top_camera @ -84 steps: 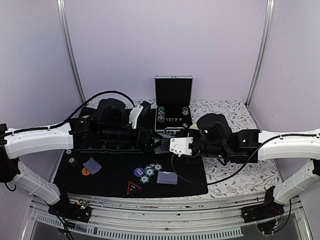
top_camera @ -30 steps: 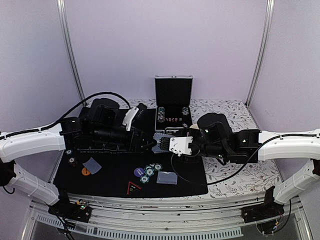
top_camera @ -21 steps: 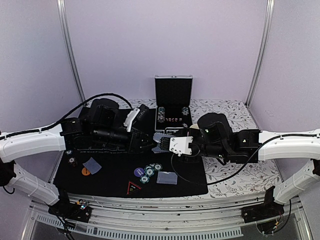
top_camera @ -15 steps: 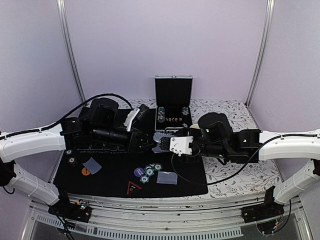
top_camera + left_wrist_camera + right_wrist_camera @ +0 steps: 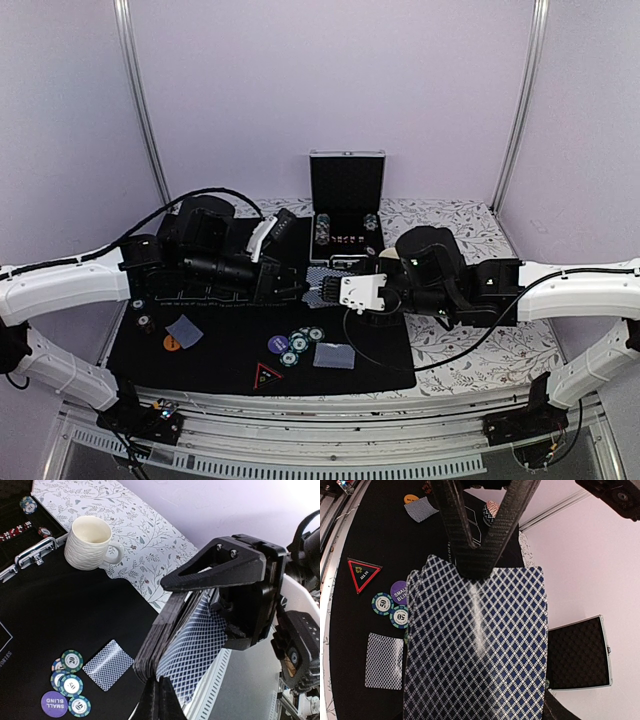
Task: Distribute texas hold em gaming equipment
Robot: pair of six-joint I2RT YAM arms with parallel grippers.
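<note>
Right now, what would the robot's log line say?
left gripper: shut on card deck edge | right gripper: holds card deck

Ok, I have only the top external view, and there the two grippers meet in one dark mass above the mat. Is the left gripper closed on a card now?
Observer: Yes. The right wrist view shows the left gripper pinched shut on one edge of the front card.
Operator: And what holds the other cards?
Observer: The right gripper. The left wrist view shows the stack of playing cards clamped between its fingers.
Operator: Is the stack tidy?
Observer: Not quite. In the right wrist view several card edges stand staggered along its left side.
</note>
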